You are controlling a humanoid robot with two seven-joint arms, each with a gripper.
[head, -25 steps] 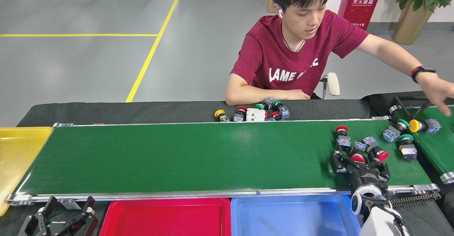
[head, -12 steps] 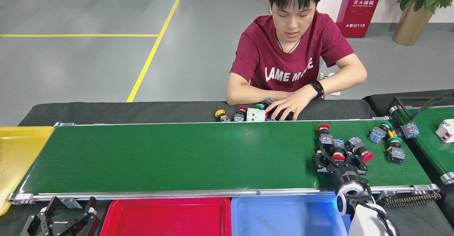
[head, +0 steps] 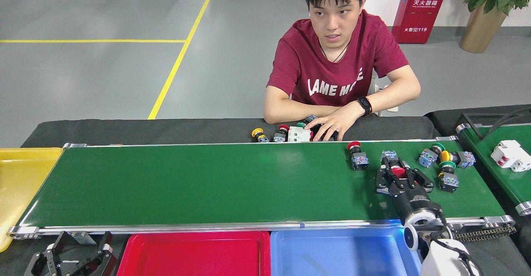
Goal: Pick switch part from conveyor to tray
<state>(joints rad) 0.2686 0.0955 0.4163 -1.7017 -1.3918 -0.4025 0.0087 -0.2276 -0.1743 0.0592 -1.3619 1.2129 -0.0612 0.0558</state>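
right gripper [head: 399, 175] on the conveyor [head: 207, 184], fingers closed around a switch part [head: 397, 170]: red mushroom cap, blue-grey block body. left gripper [head: 72, 254] fingers spread, empty.

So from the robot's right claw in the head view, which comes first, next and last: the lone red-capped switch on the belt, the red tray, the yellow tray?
1. Red-capped switch: just left of the right claw, on the conveyor.
2. Red tray: below the belt's near rail, well to the left.
3. Yellow tray: at the belt's far left end.
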